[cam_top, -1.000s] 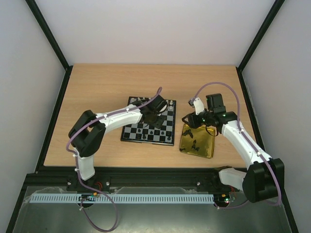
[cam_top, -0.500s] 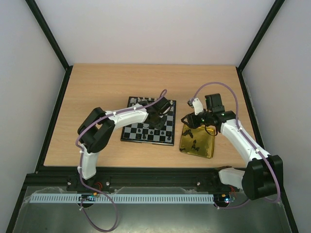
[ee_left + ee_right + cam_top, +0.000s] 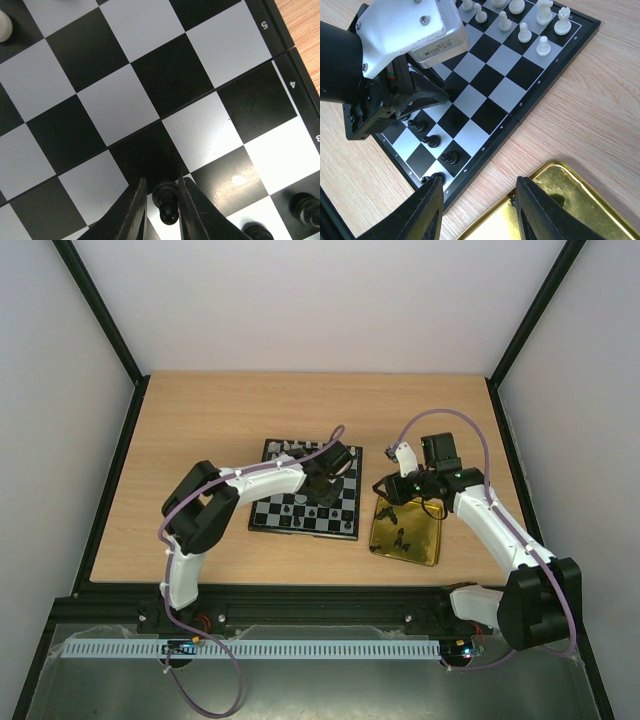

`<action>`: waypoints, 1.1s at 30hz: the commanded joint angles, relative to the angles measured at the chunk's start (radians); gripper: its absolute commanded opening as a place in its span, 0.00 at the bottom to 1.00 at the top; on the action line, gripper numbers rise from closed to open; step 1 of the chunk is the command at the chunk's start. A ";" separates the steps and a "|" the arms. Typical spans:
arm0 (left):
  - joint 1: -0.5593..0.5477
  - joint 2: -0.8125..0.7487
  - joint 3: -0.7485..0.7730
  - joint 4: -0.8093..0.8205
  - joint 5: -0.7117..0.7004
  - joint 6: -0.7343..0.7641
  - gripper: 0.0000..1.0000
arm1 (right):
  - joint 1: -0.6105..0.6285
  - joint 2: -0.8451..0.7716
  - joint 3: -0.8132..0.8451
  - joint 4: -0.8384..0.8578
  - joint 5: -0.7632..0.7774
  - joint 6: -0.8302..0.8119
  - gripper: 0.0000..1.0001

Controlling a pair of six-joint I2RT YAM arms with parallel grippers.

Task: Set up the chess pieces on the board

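— What pattern is the board?
— Black-and-white checks inside a dark rim with small white numerals. In the overhead view the white pieces line its twelve o'clock edge.
— And the black pawn close up?
— Glossy, catching a pale highlight.
— At the board's three o'clock?
— A tray, shiny gold (black chess pieces lie in it). The table is light wood grain; the arms are white with black joints.

Light wooden table, the board near its middle, shiny gold tray just beside it on the right
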 commanded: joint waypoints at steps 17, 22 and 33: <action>0.060 -0.221 -0.107 -0.044 -0.012 -0.042 0.11 | -0.003 0.027 -0.008 -0.011 -0.016 -0.025 0.41; 0.096 -0.353 -0.245 -0.048 -0.027 -0.101 0.12 | -0.003 0.027 -0.007 -0.013 -0.021 -0.029 0.41; 0.151 -0.435 -0.403 -0.043 -0.055 -0.167 0.12 | -0.004 0.033 -0.004 -0.020 -0.029 -0.035 0.41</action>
